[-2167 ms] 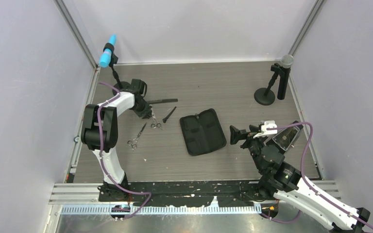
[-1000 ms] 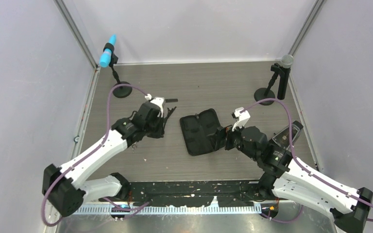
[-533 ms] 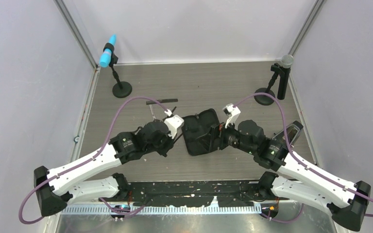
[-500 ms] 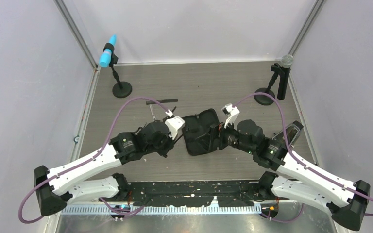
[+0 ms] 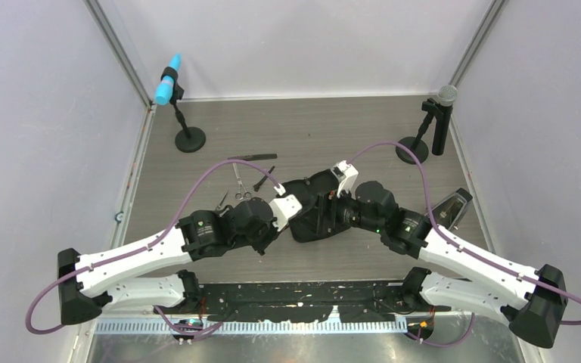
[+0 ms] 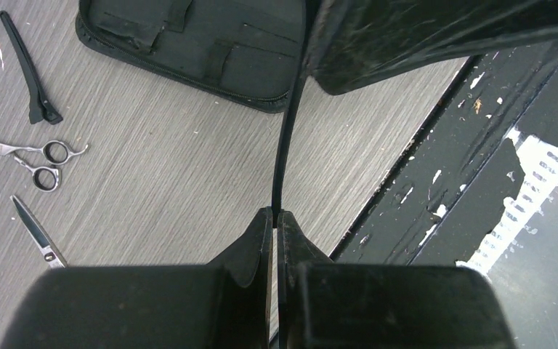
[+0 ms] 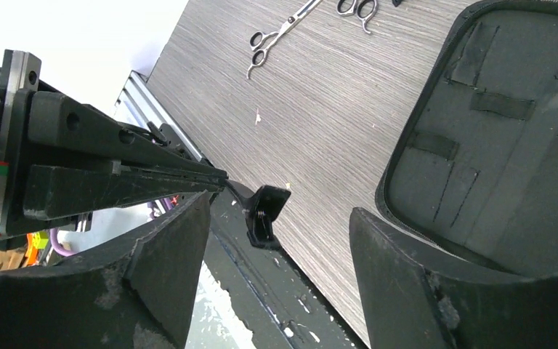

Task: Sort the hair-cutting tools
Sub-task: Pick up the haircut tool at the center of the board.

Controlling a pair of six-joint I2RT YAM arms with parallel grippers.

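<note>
My left gripper [image 6: 275, 212] is shut on a slim black clip [image 6: 290, 123], which sticks out ahead of the jaws above the table's near edge. My right gripper [image 7: 280, 209] faces it and is open, with the clip's hinged end [image 7: 264, 206] between its fingers, touching neither. The open black zip case [image 5: 314, 208] lies just behind both grippers. On the table to the left lie a second black clip [image 6: 25, 73], two silver scissors [image 6: 33, 151] [image 6: 36, 236] and the long black comb [image 5: 251, 158].
A blue-headed microphone [image 5: 168, 83] stands at the back left and a grey-headed one [image 5: 440, 113] at the back right, each on a round black base. The black, paint-chipped rail [image 6: 465, 145] runs along the table's near edge, under the grippers.
Both arms have swung in to meet in front of the case. The left gripper brought the clip over from the tools on the left. The right jaws have narrowed a little.
</note>
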